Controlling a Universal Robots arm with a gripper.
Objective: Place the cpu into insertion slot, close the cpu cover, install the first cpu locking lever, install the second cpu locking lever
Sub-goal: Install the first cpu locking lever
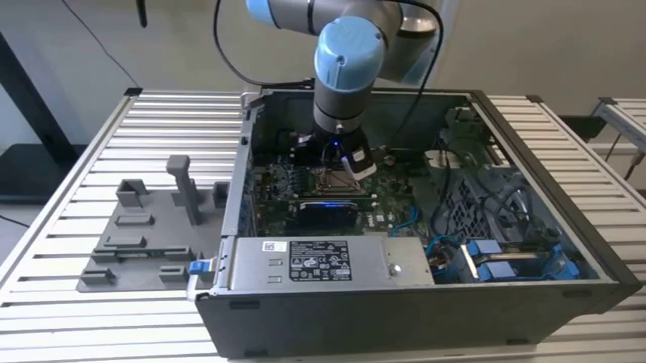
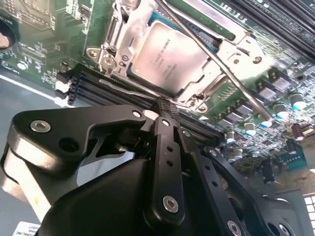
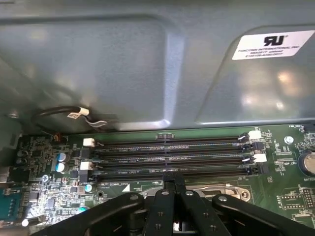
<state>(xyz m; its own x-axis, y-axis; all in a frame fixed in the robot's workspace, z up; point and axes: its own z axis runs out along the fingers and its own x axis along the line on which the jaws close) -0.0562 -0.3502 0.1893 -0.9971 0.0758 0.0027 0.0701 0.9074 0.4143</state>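
While gripper (image 2: pixel 162 105) sits closed, beside cpu cover (image 2: pixel 124 30)

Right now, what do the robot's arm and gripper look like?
The arm is silver-grey tubing with rounded light-blue joint caps, and a black cable loops beside it. The gripper is matte black, built of jointed link bars dotted with silver screw heads.

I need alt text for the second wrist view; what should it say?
The cpu lies in the insertion slot, framed by the silvery cpu cover, with a thin metal rod crossing one side diagonally. The black gripper, closed, is at the socket's edge.
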